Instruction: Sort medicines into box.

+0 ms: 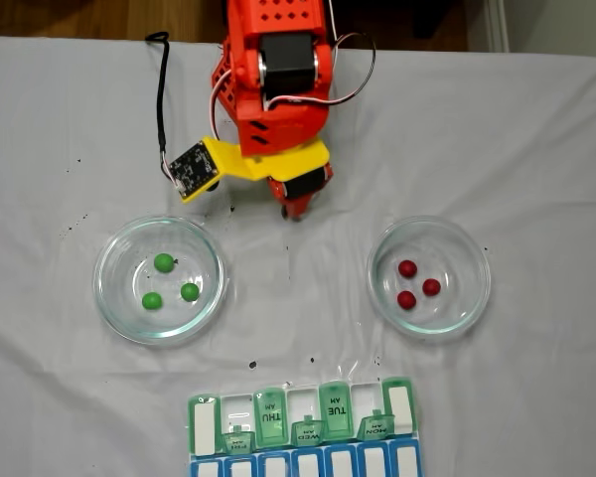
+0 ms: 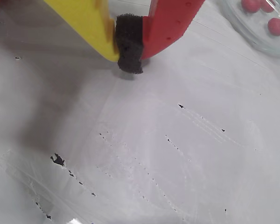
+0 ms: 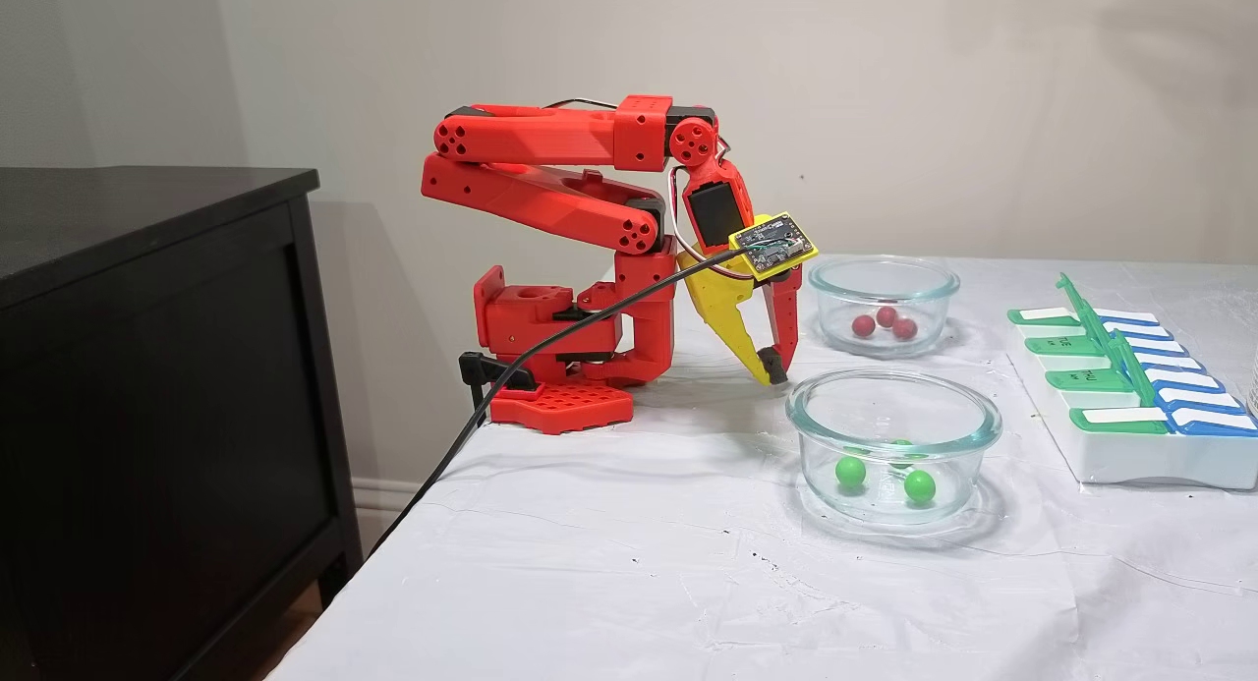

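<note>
Three green medicines (image 1: 164, 262) lie in a round glass dish (image 1: 110, 298) on the left of a fixed view; two of them (image 3: 851, 472) show through the nearer dish in the side fixed view. Three red medicines (image 1: 407, 268) (image 3: 886, 315) (image 2: 275, 25) sit in a second dish (image 1: 477, 298). The box (image 1: 303, 422) (image 3: 1130, 455) lies at the table's near edge with several green lids raised. My gripper (image 1: 296, 209) (image 2: 129, 63) (image 3: 773, 371) points down at the cloth between the dishes near the arm's base. It is shut, with only its black foam pad between the yellow and red fingers.
The red arm base (image 3: 560, 367) stands at the back of the white cloth, which carries black specks (image 2: 58, 160). A black cable (image 3: 550, 347) trails off the table edge. A dark cabinet (image 3: 147, 367) stands left of the table.
</note>
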